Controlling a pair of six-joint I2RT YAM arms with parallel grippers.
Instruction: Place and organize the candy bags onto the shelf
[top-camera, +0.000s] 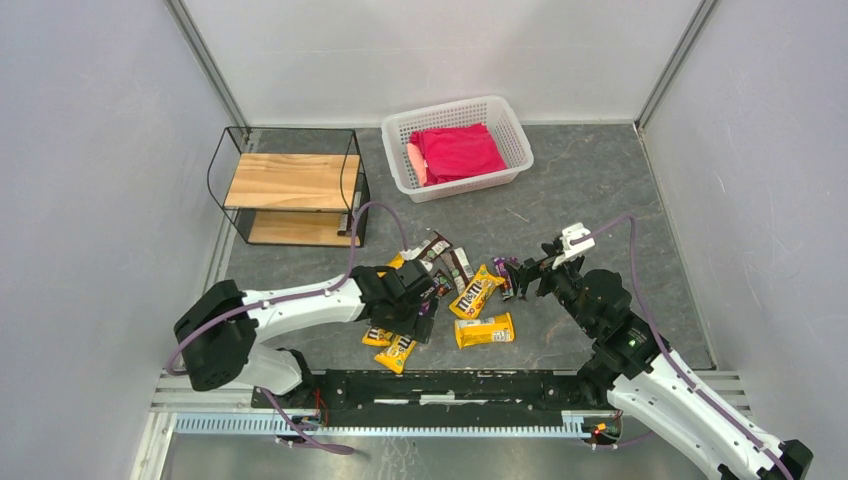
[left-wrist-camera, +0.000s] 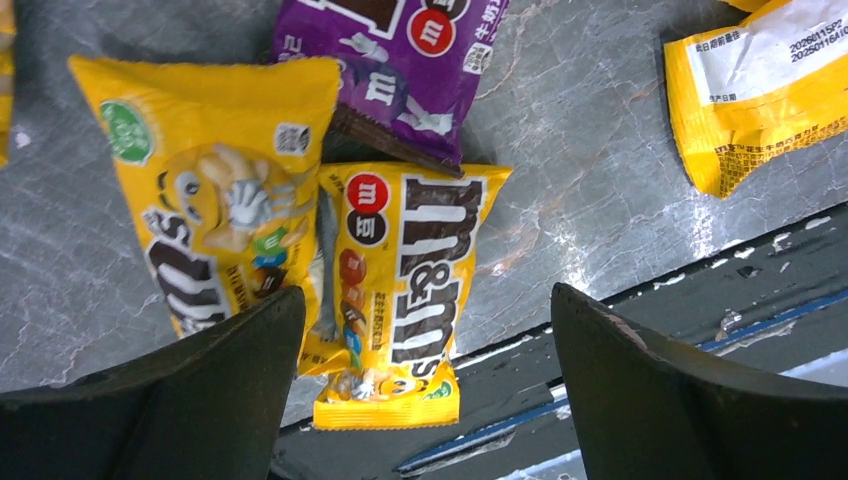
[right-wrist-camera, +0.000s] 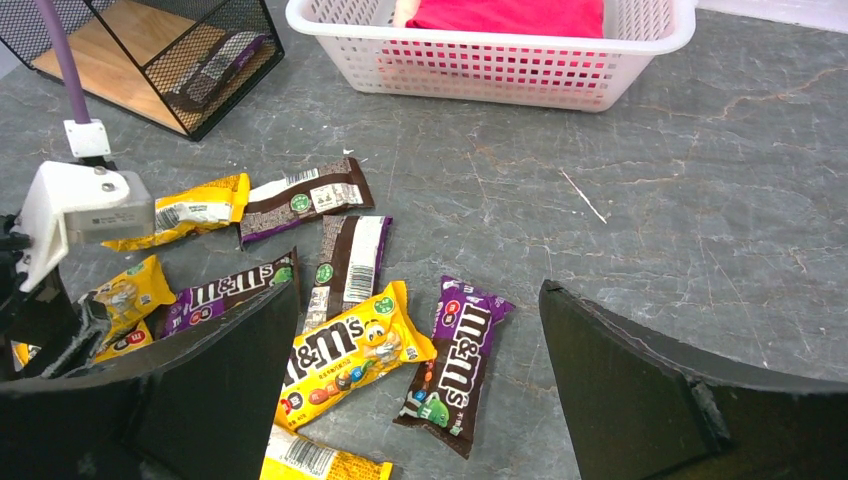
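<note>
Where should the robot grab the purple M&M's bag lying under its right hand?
Across its narrow middle, straight down from above. The purple M&M's bag lies flat on the table, long and slim, so the fingers can pinch its two long edges. Bare table lies along one long edge; a yellow M&M's bag sits right by the other.

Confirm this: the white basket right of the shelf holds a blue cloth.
Wrong colour. The cloth in the white basket right of the shelf is red, not blue; the top view shows it.
</note>
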